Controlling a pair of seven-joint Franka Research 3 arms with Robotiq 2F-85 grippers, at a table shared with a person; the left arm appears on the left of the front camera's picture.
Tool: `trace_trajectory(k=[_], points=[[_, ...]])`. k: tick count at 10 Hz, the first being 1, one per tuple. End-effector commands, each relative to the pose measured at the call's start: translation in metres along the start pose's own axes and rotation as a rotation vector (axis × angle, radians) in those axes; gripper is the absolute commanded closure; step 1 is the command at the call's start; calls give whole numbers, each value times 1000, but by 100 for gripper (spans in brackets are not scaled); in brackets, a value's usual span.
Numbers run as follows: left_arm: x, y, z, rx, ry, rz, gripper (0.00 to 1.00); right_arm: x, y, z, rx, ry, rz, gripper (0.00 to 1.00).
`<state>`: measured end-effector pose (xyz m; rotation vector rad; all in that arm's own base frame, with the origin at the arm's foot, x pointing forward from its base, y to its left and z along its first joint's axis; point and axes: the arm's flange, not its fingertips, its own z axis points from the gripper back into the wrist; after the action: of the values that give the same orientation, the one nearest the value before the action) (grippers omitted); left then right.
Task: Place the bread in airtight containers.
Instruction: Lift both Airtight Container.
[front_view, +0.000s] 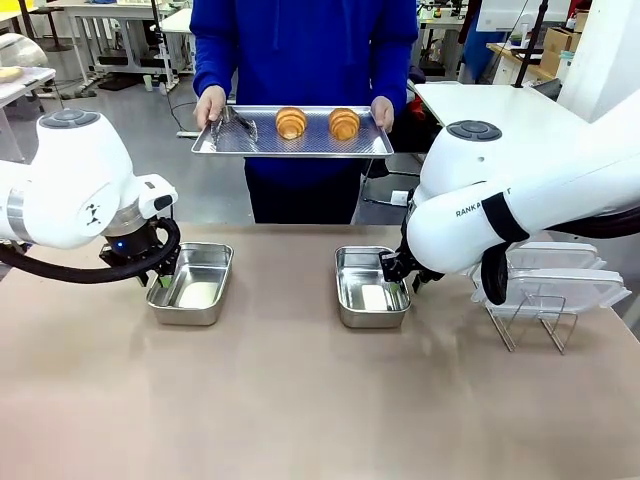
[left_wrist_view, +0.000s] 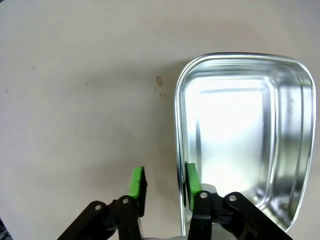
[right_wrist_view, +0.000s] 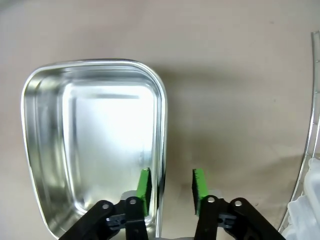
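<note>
Two golden-brown croissants, the bread (front_view: 291, 123) (front_view: 344, 124), lie on a perforated tray (front_view: 300, 148) that a person holds above the far edge. Two empty steel airtight containers (front_view: 185, 315) (front_view: 372, 318) stand on the table. My left gripper (front_view: 160, 280) (left_wrist_view: 164, 182) straddles the left side rim of the left container (left_wrist_view: 240, 56). Its jaws are drawn in, one pad inside the wall and one outside. My right gripper (front_view: 402, 285) (right_wrist_view: 171, 185) likewise clasps the right side rim of the right container (right_wrist_view: 95, 64).
The person's hand also holds metal tongs (front_view: 235, 125) on the tray. Translucent lids (front_view: 560, 280) rest on a wire rack (front_view: 530, 325) at the right, close behind my right arm. Bare table lies in front of both containers.
</note>
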<state>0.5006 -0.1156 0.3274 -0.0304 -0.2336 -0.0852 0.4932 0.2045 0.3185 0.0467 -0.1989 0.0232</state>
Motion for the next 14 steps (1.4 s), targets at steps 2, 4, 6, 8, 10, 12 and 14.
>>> trace_trajectory(k=[2,4,6,8,10,12,14], points=[[-1,-4,-3,40,3,5,100,1,8,4,-20,-19,-35,100],[-1,-5,0,34,-1,7,100,2,8,5,-23,-19,-35,100],[-1,-5,3,31,-1,16,100,2,7,5,-27,-18,-37,100],[1,-2,12,-14,5,73,100,4,7,10,-2,23,-31,100],[6,-2,38,-17,13,87,100,10,4,38,-29,24,-47,100],[8,-9,84,-63,-20,114,100,15,2,85,-23,-17,-56,100],[4,-16,117,-79,-21,129,100,15,0,124,-13,-60,-55,100]])
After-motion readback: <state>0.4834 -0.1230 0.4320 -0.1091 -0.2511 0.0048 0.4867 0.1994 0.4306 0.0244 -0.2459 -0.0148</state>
